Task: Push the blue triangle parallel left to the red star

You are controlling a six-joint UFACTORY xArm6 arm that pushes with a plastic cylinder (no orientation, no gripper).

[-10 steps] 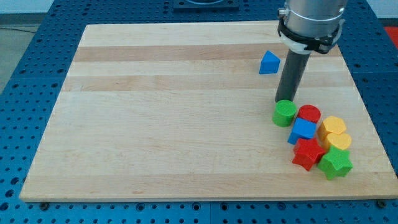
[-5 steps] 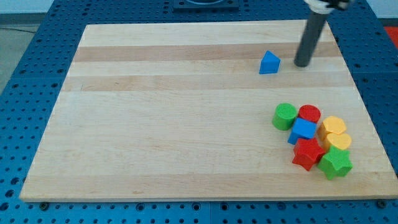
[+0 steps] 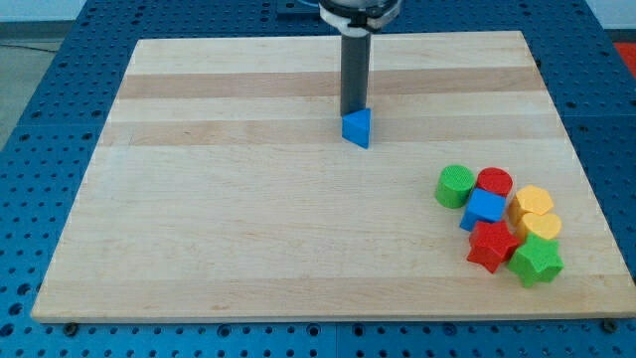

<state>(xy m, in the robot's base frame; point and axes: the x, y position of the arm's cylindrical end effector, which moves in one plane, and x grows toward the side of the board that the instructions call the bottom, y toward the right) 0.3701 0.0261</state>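
Observation:
The blue triangle lies near the middle of the wooden board, towards the view's top. My tip touches its upper edge, just above it in the view. The red star sits far off at the view's lower right, inside a tight cluster of blocks.
Around the red star are a green cylinder, a red cylinder, a blue cube, two yellow blocks and a green star. Blue pegboard surrounds the board.
My tip swung from the cluster up past the triangle's right side, then to its top. The blue triangle has slid left and down the view.

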